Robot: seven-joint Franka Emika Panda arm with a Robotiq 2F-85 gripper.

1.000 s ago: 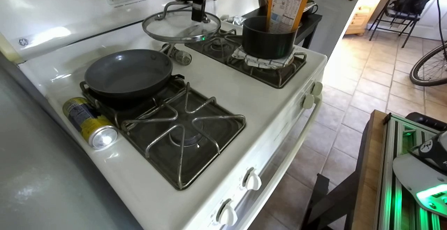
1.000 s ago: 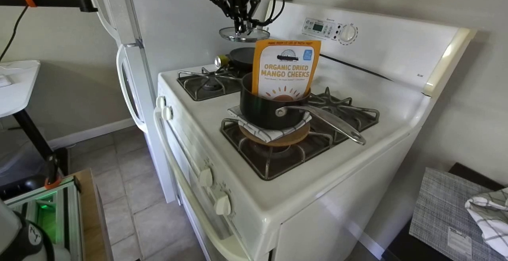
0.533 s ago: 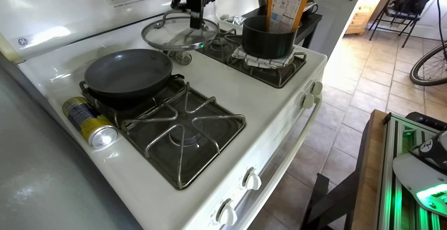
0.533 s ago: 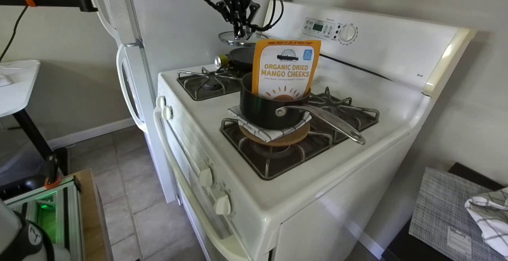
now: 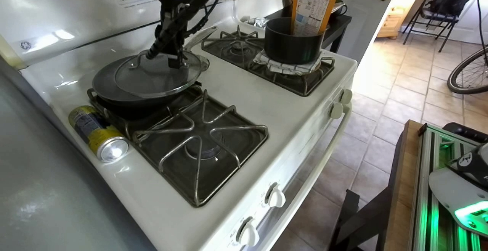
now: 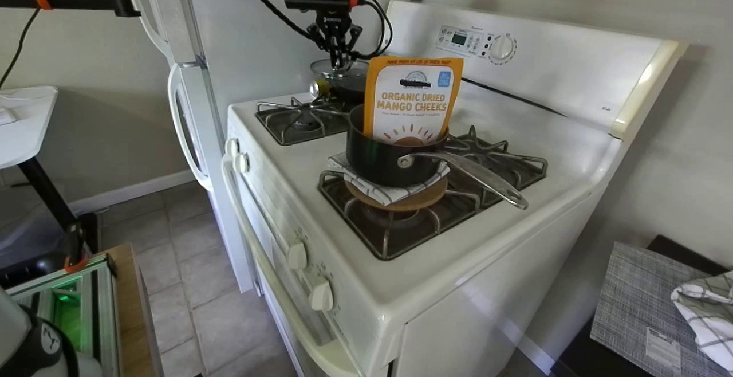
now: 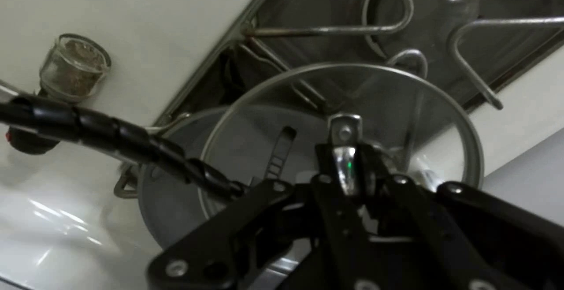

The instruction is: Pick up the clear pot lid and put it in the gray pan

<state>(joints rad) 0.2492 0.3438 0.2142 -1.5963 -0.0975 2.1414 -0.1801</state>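
A: You have your gripper [image 7: 346, 166] in the wrist view. How do the jaws stand?

B: Clenched. You are grasping the clear pot lid [image 5: 152, 77] by its metal handle [image 7: 345, 128], pinched from both sides.

A: Where is your lid, against the gray pan [image 5: 103, 81]?

B: Over the pan and off its center. In the wrist view you see it cover only part of the pan, reaching past the pan's edge across the neighboring grate [image 7: 326, 31]. Whether lid and pan touch, you cannot tell from these views.

A: And what do you have around the pan?

B: Just beside the pan, in an exterior view, you have a yellow can [image 5: 98, 133] lying on its side. Near the pan, in the wrist view, you have a small glass container [image 7: 75, 69]. Well apart from the pan, in both exterior views, you see the black pot [image 6: 378, 162], sitting on a checked cloth [image 6: 385, 195] with an orange-edged pouch [image 6: 411, 87] standing in it.
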